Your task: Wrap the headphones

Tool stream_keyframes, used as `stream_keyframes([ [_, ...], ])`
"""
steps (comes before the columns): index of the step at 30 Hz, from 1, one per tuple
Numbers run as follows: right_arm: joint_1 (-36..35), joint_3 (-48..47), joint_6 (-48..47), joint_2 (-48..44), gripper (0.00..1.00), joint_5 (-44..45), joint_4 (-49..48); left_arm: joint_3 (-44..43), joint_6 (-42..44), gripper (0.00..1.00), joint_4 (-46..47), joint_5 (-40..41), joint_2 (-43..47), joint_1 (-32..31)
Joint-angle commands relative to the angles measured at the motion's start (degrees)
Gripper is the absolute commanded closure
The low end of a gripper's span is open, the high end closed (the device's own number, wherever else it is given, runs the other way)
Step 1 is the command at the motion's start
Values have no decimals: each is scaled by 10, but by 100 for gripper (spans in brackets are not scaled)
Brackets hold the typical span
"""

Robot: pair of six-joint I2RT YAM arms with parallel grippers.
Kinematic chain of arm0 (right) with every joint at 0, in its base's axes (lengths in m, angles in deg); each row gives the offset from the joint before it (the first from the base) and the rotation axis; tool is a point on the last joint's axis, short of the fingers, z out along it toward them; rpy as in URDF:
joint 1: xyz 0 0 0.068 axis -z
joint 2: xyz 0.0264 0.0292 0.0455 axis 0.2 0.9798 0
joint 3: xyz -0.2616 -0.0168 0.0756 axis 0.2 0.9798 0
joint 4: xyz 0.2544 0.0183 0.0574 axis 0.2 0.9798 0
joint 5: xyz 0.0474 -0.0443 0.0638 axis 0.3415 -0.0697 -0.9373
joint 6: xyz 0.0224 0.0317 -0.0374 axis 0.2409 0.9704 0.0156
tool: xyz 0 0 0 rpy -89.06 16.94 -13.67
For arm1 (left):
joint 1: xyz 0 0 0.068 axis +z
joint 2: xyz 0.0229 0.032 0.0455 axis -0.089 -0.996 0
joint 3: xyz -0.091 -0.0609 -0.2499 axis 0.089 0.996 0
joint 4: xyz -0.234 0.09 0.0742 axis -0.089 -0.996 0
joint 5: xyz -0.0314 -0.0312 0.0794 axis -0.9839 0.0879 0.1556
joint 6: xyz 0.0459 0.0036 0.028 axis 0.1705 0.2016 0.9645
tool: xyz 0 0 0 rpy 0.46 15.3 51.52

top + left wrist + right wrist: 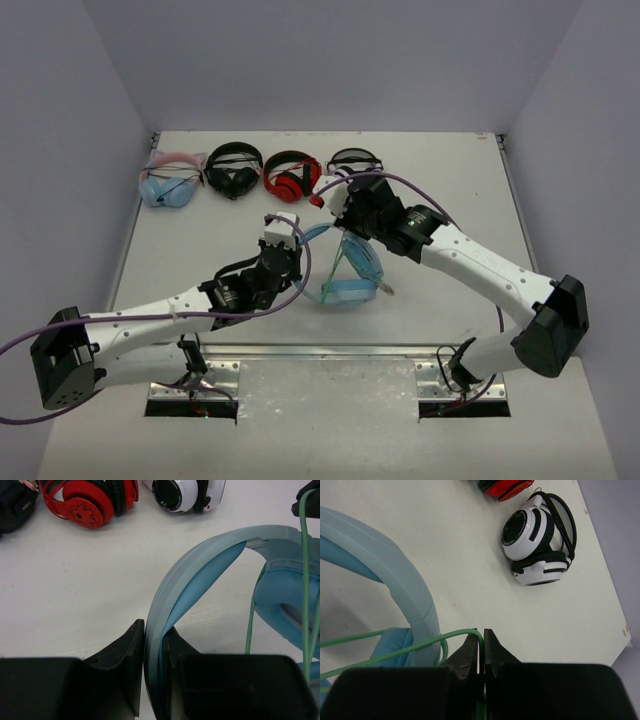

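From above: can make out the headphones point(348, 268) held up above mid-table point(180, 240), with the left gripper point(296, 236) at their left side and the right gripper point(333, 208) just behind; hard to judge either grip from here.

From the left wrist: clamped tight on the blue headband point(200, 555), one finger on each face; mint cable point(305, 580) hanging at right, red pair point(85, 500) beyond.

From the right wrist: pinched closed on the cable beside the headband, white-and-black pair point(540, 540) well apart.

The headphones point(345, 270) are held up off the table point(450, 180) — headband point(200, 565) between the left gripper point(152, 630) jaws, cable point(304, 570) between the right gripper point(481, 632) jaws, ear cup point(390, 641) just left of those. A row of other pairs point(237, 170) lies beyond both.
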Motion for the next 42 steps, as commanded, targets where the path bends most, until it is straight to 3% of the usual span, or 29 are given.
stream_keyframes([
  [1,47,-17,-10,-31,99,50,-86,7,7,100,-21,-26,47,-24],
  [9,69,6,33,-61,90,18,-88,-24,-9,100,-36,-54,56,-23],
  [13,86,21,63,-73,79,-10,-84,-47,-20,100,-48,-68,55,-22],
  [26,169,80,180,-109,77,-131,-78,-116,-16,99,-38,-189,24,51],
  [31,199,115,239,-140,67,-198,-80,-150,-4,100,-42,-205,6,78],
  [42,335,131,355,-173,53,-362,0,-218,66,99,-34,-255,-43,115],
])
